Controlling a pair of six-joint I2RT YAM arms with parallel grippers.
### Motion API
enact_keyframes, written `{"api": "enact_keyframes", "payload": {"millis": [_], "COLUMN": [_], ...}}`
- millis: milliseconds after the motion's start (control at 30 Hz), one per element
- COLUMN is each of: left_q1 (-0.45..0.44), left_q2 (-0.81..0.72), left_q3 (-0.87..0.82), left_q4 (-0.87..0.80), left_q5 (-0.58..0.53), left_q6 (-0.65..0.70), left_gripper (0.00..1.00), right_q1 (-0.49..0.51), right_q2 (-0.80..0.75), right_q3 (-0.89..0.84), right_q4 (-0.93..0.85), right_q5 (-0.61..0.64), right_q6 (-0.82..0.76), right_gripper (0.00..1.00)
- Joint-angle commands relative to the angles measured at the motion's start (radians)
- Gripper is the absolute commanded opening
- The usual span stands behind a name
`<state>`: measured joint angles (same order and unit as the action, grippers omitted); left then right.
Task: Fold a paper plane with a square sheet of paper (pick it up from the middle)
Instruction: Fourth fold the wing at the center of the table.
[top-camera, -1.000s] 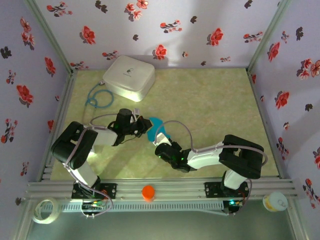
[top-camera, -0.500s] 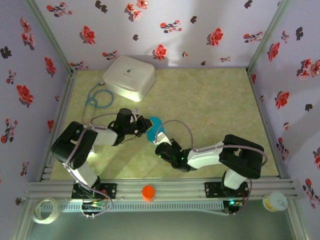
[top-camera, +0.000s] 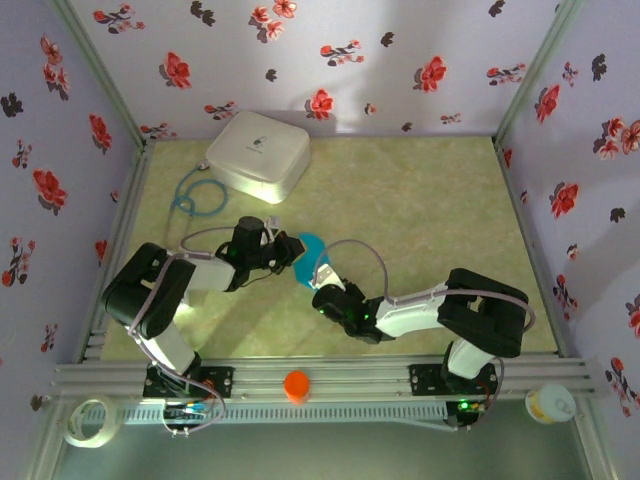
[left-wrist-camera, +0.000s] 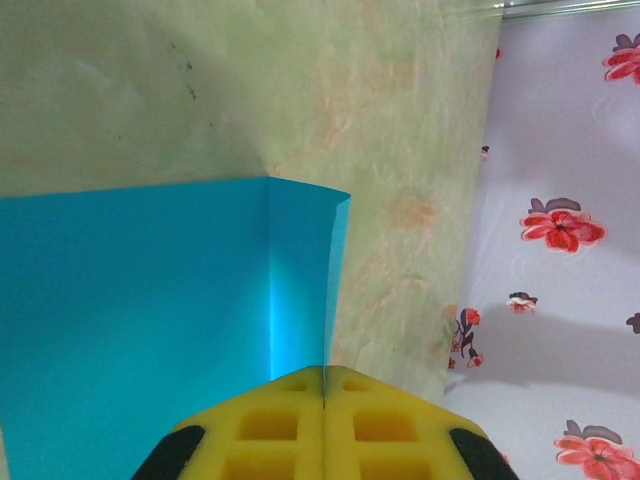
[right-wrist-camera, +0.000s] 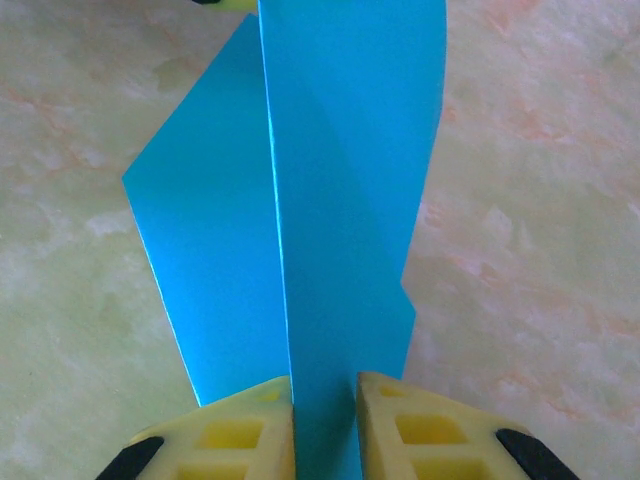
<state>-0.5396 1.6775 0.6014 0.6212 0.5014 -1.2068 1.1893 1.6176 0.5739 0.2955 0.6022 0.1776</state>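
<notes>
- Turquoise-blue square sheet of paper (top-camera: 309, 246), partly folded, hangs between the two claws above the middle of the worktop (top-camera: 420, 200).
- Left claw (left-wrist-camera: 325, 376) is closed, pads together, pinching the sheet's edge beside an upright crease.
- Right claw (right-wrist-camera: 325, 388) stands a narrow gap apart, with paper filling the gap; it does not pinch yet.
- Compared with a second ago, sheet and arms sit almost unchanged.

The left gripper (top-camera: 289, 248) reaches toward 3 o'clock and the right gripper (top-camera: 319, 282) toward 11 o'clock, tips near each other, the left pinching the paper sheet (top-camera: 309, 244), the right not yet.
</notes>
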Motion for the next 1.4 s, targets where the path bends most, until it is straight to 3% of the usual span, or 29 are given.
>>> {"api": "enact_keyframes", "payload": {"millis": [0, 500, 1133, 1367], "left_q1": [-0.005, -0.003, -0.003, -0.003], "left_q2": [-0.009, -0.009, -0.02, -0.054], "left_q3": [0.019, 0.012, 0.009, 0.003], "left_q4": [0.015, 0.02, 0.018, -0.021], "left_q5": [0.01, 0.01, 0.005, -0.017], "left_q6": [-0.008, -0.01, -0.01, 0.012], "left_gripper": [0.0, 0.0, 0.0, 0.26], "right_q1": [-0.006, -0.011, -0.021, -0.061], "right_q2": [-0.011, -0.027, -0.027, -0.038], "right_q3": [-0.01, -0.008, -0.008, -0.025], "right_q4": [0.025, 0.052, 0.025, 0.061], "right_q5": [0.005, -0.005, -0.016, -0.15], "right_q6": [0.022, 0.017, 0.049, 0.117], "right_gripper": [0.22, 0.23, 0.07, 0.01]}}
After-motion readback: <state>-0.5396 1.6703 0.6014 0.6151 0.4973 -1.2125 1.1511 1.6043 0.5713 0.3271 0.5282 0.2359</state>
